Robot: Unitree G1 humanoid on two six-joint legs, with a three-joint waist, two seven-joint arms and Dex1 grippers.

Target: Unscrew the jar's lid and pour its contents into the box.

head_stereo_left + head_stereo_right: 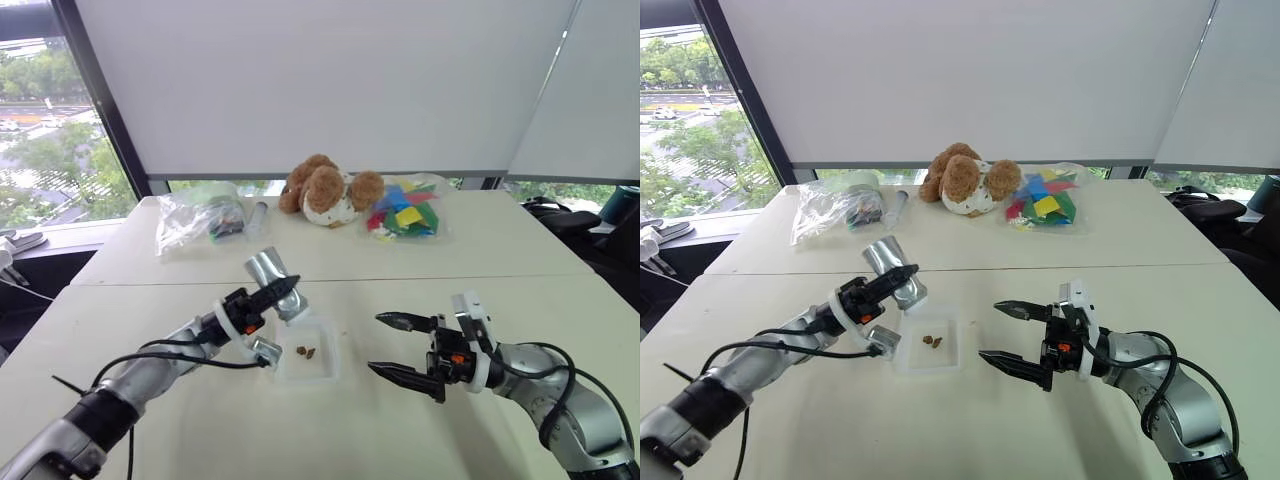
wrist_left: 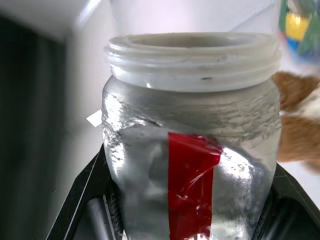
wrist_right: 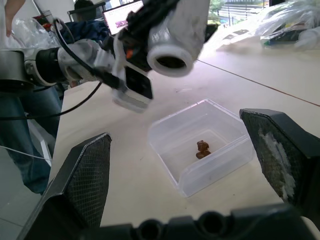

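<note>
1. Overhead, in the left eye view, the left gripper (image 1: 268, 297) is clamped on the jar (image 1: 270, 272), which is tilted above the far left corner of the box (image 1: 322, 372). The contents (image 1: 306, 352), a few brown crumbs, already lie in the box.
2. From the right eye view, the right gripper (image 1: 1016, 340) hovers just right of the box with its fingers spread wide and nothing between them.
3. Up close, the left wrist view shows the jar with no lid, its threaded mouth open, fingers pinching the crinkled silvery wrap by the red label. It looks light and thin-walled, probably slippery; the mid-body seems the best place to hold it.
4. Across in the right wrist view, the jar's mouth faces this camera above the box.
</note>
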